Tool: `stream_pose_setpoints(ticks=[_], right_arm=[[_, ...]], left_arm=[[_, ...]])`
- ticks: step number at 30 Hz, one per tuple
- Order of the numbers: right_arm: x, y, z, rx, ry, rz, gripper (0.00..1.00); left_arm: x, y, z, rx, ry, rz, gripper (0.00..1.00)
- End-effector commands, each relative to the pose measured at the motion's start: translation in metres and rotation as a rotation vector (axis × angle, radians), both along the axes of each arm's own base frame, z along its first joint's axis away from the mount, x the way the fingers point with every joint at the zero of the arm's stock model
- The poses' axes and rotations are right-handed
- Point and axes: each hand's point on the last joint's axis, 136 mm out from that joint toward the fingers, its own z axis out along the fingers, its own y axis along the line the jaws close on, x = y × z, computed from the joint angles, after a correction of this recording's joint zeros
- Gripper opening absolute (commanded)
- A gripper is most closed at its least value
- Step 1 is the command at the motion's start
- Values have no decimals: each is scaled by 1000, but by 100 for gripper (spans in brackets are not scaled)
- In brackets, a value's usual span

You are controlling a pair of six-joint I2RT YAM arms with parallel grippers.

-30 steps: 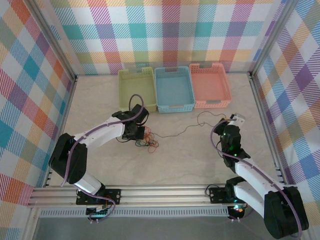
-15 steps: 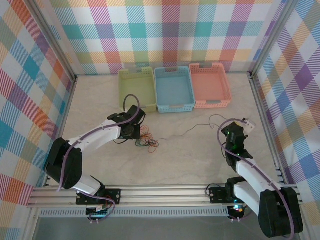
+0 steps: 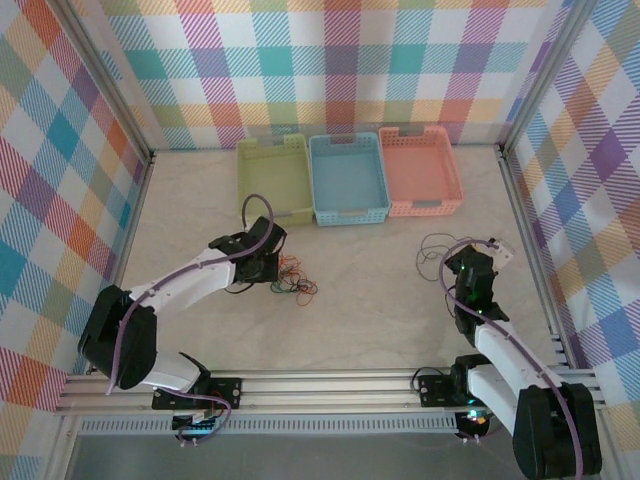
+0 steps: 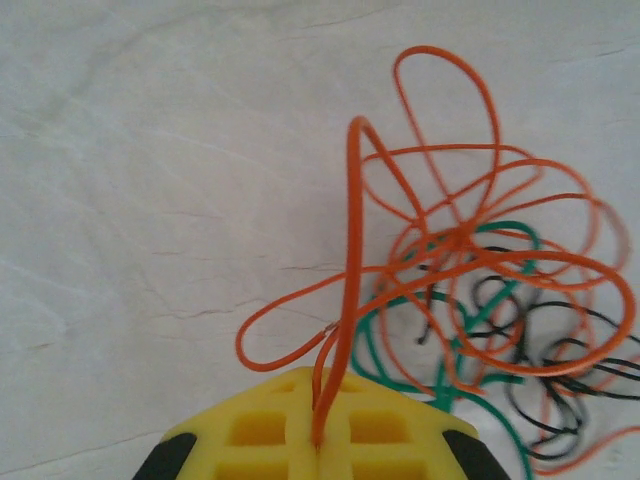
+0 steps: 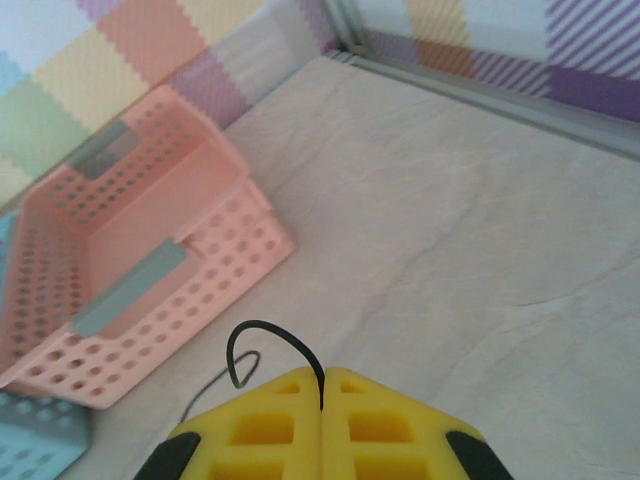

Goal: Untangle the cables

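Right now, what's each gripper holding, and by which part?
Left gripper pinches an orange cable along a loop; right gripper pinches a black cable beside its short curl.

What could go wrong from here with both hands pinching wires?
The left hand pinches a thin orange wire whose loops cross a thin green wire and thin black wires; pulling may cinch them tighter. The right hand holds another thin black wire just at its jaw tips, so it may slip free.

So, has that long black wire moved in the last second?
Yes. The black wire has been pulled right, clear of the tangle, and now curls by the right gripper, in front of the pink basket.
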Motion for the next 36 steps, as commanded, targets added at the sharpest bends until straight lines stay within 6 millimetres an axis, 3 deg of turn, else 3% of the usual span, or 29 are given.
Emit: stream_pose_setpoints(ticks=[1, 9, 14, 20, 24, 30, 32, 36], right_arm=[[9, 29, 32, 22, -90, 180, 0], [20, 88, 95, 140, -188, 493, 0], [32, 104, 137, 149, -244, 571, 0], [63, 116, 190, 164, -306, 610, 0], [92, 125, 230, 187, -342, 630, 0], [144, 147, 263, 223, -358, 676, 0], [162, 156, 269, 216, -363, 685, 0], [204, 172, 261, 219, -341, 690, 0]], left_arm=[[2, -19, 8, -134, -30, -31, 0], [3, -25, 8, -172, -40, -40, 0], [4, -23, 10, -167, -62, -34, 0], [4, -26, 8, -186, -58, -41, 0], [4, -27, 7, -187, -53, -43, 0], [4, -28, 4, -182, -45, -45, 0], [4, -27, 2, -177, -39, -44, 0], [5, -28, -1, -170, -28, -45, 0]])
